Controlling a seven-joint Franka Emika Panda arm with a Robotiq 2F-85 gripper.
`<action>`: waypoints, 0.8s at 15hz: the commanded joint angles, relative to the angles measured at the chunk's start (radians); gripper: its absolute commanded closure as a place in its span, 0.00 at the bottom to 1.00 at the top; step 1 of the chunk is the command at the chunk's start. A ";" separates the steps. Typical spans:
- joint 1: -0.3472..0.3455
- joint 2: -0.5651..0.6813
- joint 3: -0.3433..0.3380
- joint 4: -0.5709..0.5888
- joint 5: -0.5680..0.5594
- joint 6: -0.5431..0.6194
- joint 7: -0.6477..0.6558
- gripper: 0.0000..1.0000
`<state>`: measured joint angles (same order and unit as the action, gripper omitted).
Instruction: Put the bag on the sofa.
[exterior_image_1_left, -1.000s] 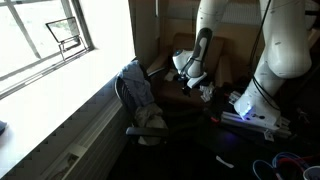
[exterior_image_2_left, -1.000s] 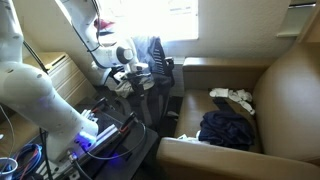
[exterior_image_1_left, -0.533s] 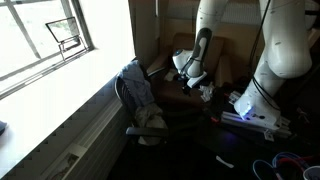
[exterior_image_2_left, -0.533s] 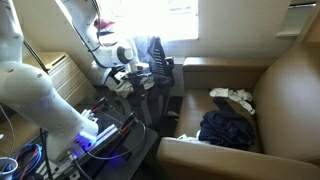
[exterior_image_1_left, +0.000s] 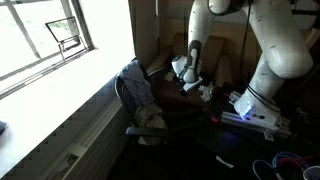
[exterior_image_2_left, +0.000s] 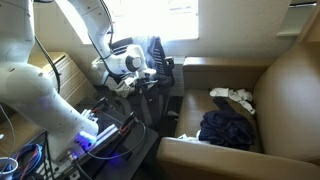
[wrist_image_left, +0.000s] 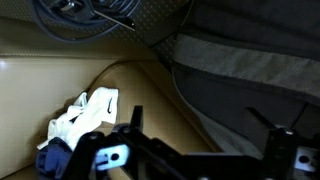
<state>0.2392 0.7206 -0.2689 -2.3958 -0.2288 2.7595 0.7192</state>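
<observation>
The navy garment (exterior_image_2_left: 226, 129) lies crumpled on the seat of the brown sofa (exterior_image_2_left: 285, 85); a dark corner of it shows in the wrist view (wrist_image_left: 53, 158). My gripper (exterior_image_2_left: 143, 76) is open and empty, well away from the sofa, beside the swivel chair; it also shows in an exterior view (exterior_image_1_left: 190, 82). In the wrist view both fingers (wrist_image_left: 215, 125) stand apart with nothing between them, the sofa seat's front edge and dark grey-striped fabric behind them.
A white crumpled cloth (exterior_image_2_left: 232, 97) lies on the sofa seat behind the navy garment. A swivel chair with a grey-blue garment (exterior_image_1_left: 136, 90) stands next to the gripper. Cables and a lit device (exterior_image_2_left: 100, 135) lie at the robot's base. A window wall (exterior_image_1_left: 50, 60) is close by.
The arm has changed its pose: its upper links have swung and the gripper has shifted slightly. The navy garment has not moved on the sofa.
</observation>
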 joint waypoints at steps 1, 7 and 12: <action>0.026 0.002 -0.015 0.000 0.039 0.001 -0.027 0.00; -0.221 -0.014 0.055 0.127 -0.076 -0.081 -0.333 0.00; -0.387 0.111 0.067 0.439 -0.063 -0.354 -0.707 0.00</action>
<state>-0.1098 0.7370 -0.1916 -2.1491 -0.3237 2.5956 0.1789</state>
